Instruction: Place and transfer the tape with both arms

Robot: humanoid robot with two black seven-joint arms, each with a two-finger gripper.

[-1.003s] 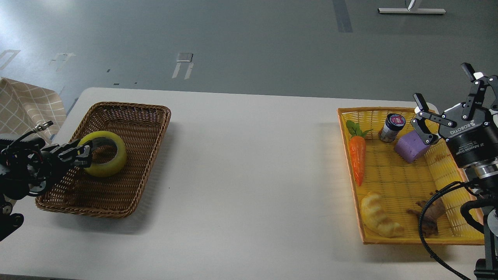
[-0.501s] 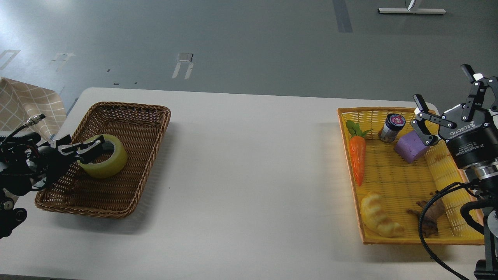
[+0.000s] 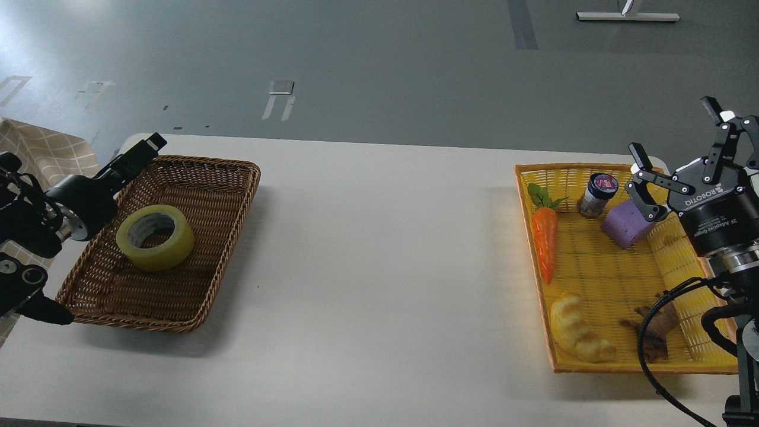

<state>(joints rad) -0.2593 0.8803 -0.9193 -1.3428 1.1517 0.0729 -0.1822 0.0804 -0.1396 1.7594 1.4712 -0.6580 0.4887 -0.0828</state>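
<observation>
The tape (image 3: 155, 237), a yellow roll with a grey-white core, lies flat in the brown wicker basket (image 3: 195, 296) at the left. My left gripper (image 3: 141, 154) is raised over the basket's back left corner, up and left of the tape and apart from it. It is seen side-on, so its two fingers cannot be told apart. My right gripper (image 3: 676, 133) is open and empty, held up at the far right over the back right corner of the yellow basket (image 3: 593, 363).
The yellow basket holds a toy carrot (image 3: 545, 240), a small jar (image 3: 598, 194), a purple block (image 3: 625, 224), a bread-shaped toy (image 3: 578, 337) and a brown toy (image 3: 655, 329). A checked cloth (image 3: 41, 157) lies at the far left. The white table (image 3: 379, 237) spans between the baskets.
My left gripper let go of the tape, which now lies flat in the wicker basket. The gripper rose and swung toward the basket's back left corner. The right arm barely moved.
</observation>
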